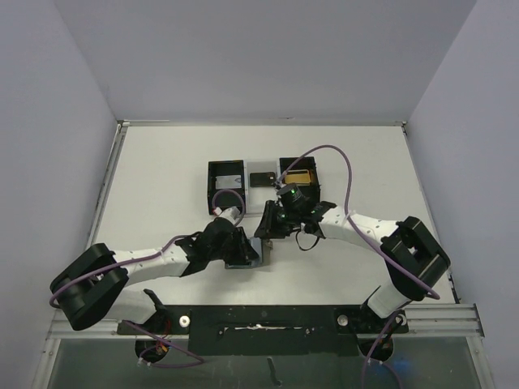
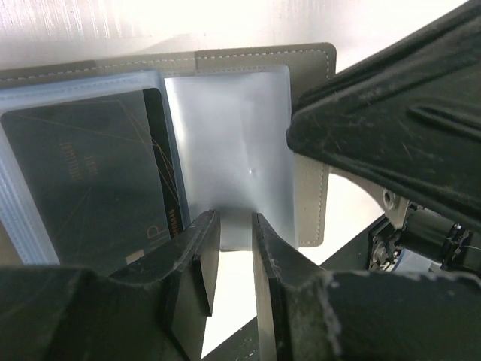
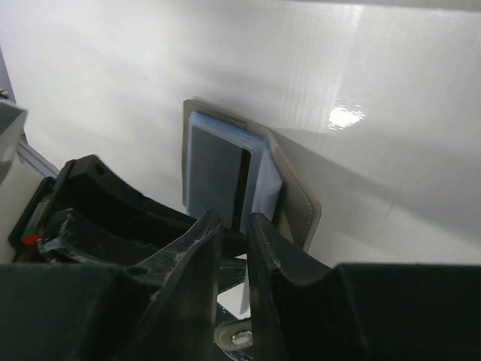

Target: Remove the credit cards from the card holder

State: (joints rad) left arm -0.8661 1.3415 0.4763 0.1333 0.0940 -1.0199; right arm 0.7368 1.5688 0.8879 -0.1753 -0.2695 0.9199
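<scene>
Jaws tight on card holder (left gripper)

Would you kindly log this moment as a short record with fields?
card holder: open, between the two pincers
left pocket: dark card inside
left pincer: shut on card holder itself, at right pocket
right pincer: at holder's right edge, grip unclear
black tray: behind, apart

Pale stitching edges the grey card holder; the dark card bears thin gold lines.
</scene>
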